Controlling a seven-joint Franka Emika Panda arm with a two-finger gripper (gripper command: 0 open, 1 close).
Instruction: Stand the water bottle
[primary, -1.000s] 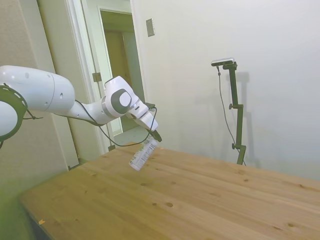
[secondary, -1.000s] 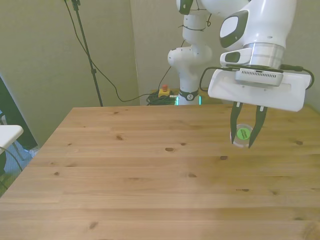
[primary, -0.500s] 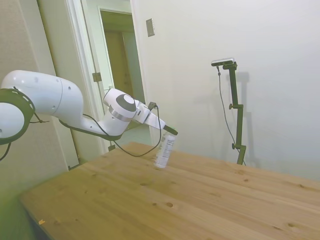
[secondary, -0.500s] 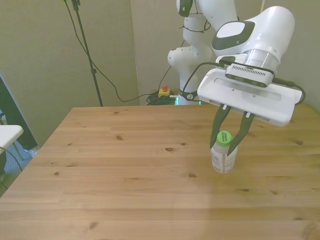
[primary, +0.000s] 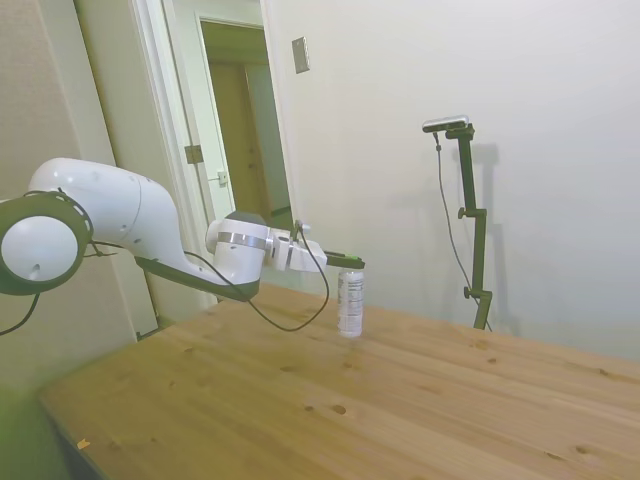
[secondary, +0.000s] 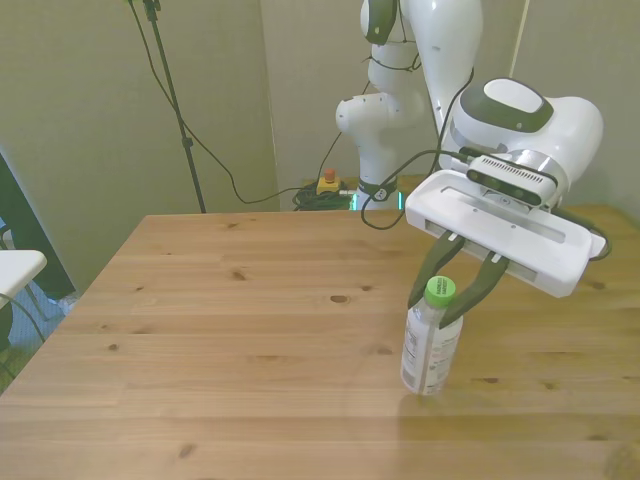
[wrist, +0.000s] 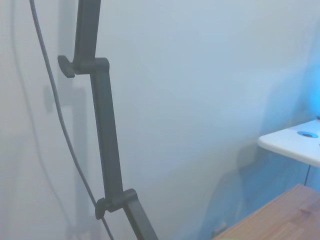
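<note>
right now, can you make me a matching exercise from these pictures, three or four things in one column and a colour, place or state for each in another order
Things:
1. small clear plastic water bottle with a white label
2. round screw cap on the bottle
3. wooden table of pale planks
4. white robot arm's two-finger tool

Descriptions:
A. green
B. closed around the bottle's neck
C. upright, base on the table
D. bears the bottle

Pairs: 1-C, 2-A, 3-D, 4-B
</note>
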